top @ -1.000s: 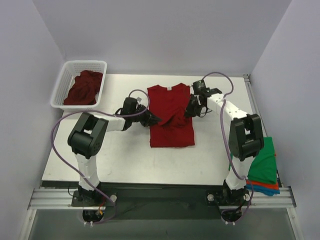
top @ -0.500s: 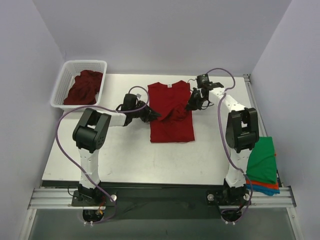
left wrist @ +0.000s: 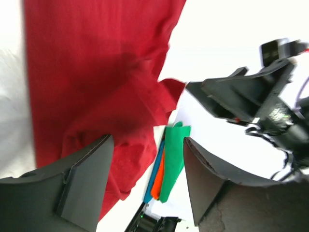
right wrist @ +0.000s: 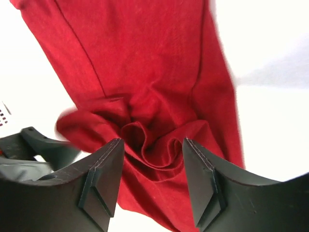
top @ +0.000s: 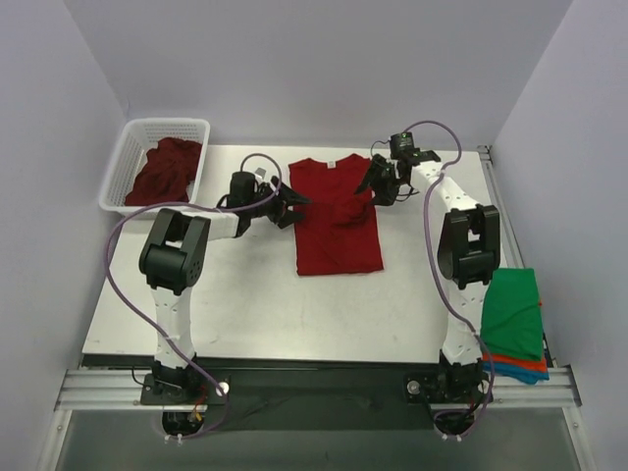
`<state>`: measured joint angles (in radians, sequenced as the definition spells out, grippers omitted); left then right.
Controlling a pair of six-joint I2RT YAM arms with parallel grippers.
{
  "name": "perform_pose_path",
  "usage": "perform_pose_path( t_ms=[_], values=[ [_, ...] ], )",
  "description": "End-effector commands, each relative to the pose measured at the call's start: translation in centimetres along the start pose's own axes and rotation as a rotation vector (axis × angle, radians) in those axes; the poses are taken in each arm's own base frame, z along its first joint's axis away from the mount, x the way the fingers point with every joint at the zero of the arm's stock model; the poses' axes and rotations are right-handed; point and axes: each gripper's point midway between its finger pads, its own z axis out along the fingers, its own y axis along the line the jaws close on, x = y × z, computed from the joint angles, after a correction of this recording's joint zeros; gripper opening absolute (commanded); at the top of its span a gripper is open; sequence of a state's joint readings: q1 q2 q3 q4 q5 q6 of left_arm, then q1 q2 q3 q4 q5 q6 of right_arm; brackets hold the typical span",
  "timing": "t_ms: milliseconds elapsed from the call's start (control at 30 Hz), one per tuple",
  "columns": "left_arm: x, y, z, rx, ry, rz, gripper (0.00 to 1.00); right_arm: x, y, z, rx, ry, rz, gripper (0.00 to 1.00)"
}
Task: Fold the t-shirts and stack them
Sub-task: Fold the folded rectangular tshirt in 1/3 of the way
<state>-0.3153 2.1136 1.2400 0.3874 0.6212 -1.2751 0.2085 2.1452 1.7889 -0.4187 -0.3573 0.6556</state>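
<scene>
Left gripper (top: 290,208) fingers spread wide, holding nothing, just off the left edge of the red t-shirt (top: 337,235) lying on the table (top: 235,304). Right gripper (top: 372,183) about half open and empty over its bunched upper right edge. Folded stack (top: 514,316), green on top, sits at the right edge; deep red cloth (top: 165,174), probably more shirts, fills the white basket (top: 125,157).

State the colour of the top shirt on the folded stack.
Top shirt is green; top external view shows it best.

Bright even light, overexposed blurry wrist views
</scene>
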Motion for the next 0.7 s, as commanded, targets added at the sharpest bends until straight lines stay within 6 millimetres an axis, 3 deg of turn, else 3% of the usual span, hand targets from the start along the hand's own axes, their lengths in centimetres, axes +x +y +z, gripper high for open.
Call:
perform_pose_path(
  t_ms=[0,167,200,267,333,367,433,467,533,600,667],
  values=[
    [-2.6,-4.2,-2.1,0.133,-0.046,0.093,0.70,-1.4,0.4,-2.1,-0.028,-0.027,-0.022,0.52],
    [-2.0,-3.4,-2.9,0.079,-0.047,0.113,0.69,1.0,-0.3,-3.0,0.029,-0.035,-0.076,0.52],
    [-1.5,-3.1,-3.1,0.058,-0.039,0.118,0.63,2.6,-1.5,-2.4,0.062,-0.007,-0.078,0.51],
    [-0.7,-1.8,-3.4,0.029,-0.034,0.102,0.55,3.1,-1.4,-2.9,0.047,-0.047,-0.097,0.49],
    [0.3,-1.4,-3.9,0.005,-0.040,0.094,0.40,4.7,-2.0,-2.3,0.066,-0.038,-0.118,0.42],
    [1.2,-0.1,-4.1,-0.021,-0.033,0.080,0.36,5.0,-1.9,-2.4,0.067,-0.042,-0.136,0.40],
    [2.3,-0.2,-4.4,-0.031,-0.040,0.104,0.33,5.6,-1.6,-2.1,0.081,-0.044,-0.165,0.38],
    [2.9,0.6,-4.5,-0.062,-0.031,0.107,0.32,5.7,-1.8,-1.5,0.095,-0.040,-0.170,0.38],
    [3.8,0.7,-4.5,-0.081,-0.028,0.123,0.29,4.8,-0.6,-1.2,0.071,-0.047,-0.170,0.36],
    [4.6,1.0,-4.6,-0.092,-0.015,0.127,0.27,4.1,-0.7,0.3,0.088,-0.028,-0.161,0.35],
    [5.4,1.3,-4.7,-0.102,0.002,0.134,0.26,2.1,-0.1,1.4,0.075,-0.038,-0.143,0.27]
  ],
)
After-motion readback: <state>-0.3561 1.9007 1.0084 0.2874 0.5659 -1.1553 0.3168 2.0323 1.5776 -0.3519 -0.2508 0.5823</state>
